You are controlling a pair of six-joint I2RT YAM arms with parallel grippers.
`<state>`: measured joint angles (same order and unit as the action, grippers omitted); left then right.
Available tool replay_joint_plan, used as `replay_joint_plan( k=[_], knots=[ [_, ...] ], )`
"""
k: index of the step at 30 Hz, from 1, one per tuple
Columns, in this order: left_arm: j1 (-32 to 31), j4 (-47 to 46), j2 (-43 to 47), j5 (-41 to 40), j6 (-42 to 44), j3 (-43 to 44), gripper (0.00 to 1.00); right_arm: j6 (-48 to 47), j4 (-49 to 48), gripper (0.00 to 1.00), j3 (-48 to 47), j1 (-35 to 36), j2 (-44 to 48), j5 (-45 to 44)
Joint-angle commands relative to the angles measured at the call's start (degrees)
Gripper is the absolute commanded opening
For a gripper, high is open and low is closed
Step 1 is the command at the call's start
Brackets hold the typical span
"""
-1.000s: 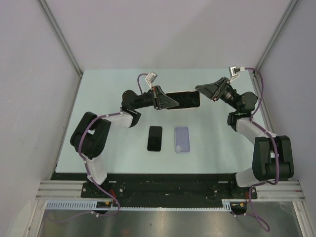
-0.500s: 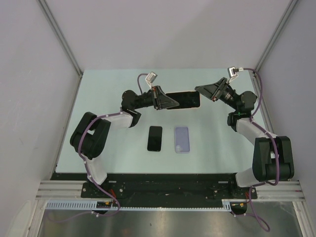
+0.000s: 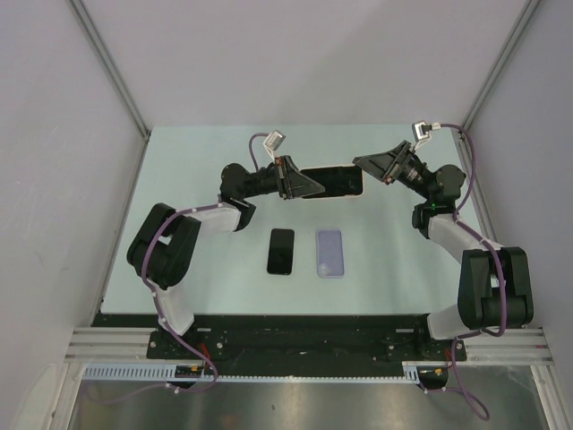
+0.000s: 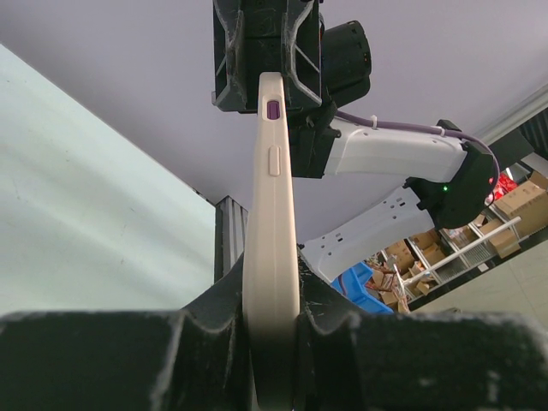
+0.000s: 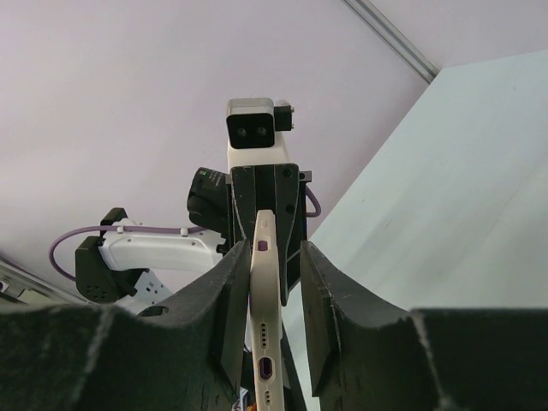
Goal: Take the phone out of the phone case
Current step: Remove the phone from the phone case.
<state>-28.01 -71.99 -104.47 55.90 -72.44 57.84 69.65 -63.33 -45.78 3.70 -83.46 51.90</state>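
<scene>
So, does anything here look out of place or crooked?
Nothing stands out. The cased phone is level in the left end effector; the black phone and pale case lie flat, side by side, apart.

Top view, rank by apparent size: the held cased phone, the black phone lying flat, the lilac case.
1. Held cream-cased phone, though raised nearer the camera.
2. Translucent lilac case and flat black phone: too alike to rank.

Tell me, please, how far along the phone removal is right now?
Done: the cased phone is off the table, with the left gripper shut on one end. In hand: the right gripper straddles the other end, a gap showing on one side. Left: the cream case wraps it fully; nothing is peeled away.
</scene>
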Motion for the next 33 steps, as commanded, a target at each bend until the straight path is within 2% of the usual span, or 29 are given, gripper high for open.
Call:
replay_joint_plan(
  k=[1,9,13,33],
  knots=[
    [-0.38,-14.32,4.18,-0.27,0.99,1.13,0.00,-0.30,0.05,0.34,-0.10,0.43,0.93,-0.04],
    [-0.82,-14.50,4.27,1.84,0.99,2.45,0.00,0.66,0.66,0.31,-0.01,0.78,0.67,-0.40],
    [-1.34,-15.02,4.45,3.60,1.25,3.24,0.00,3.29,0.66,0.22,-0.01,0.87,0.49,-0.75],
    [-2.84,-18.28,5.24,9.58,0.37,6.49,0.00,9.98,4.44,0.05,-0.10,0.87,0.58,-3.03]
  ],
)
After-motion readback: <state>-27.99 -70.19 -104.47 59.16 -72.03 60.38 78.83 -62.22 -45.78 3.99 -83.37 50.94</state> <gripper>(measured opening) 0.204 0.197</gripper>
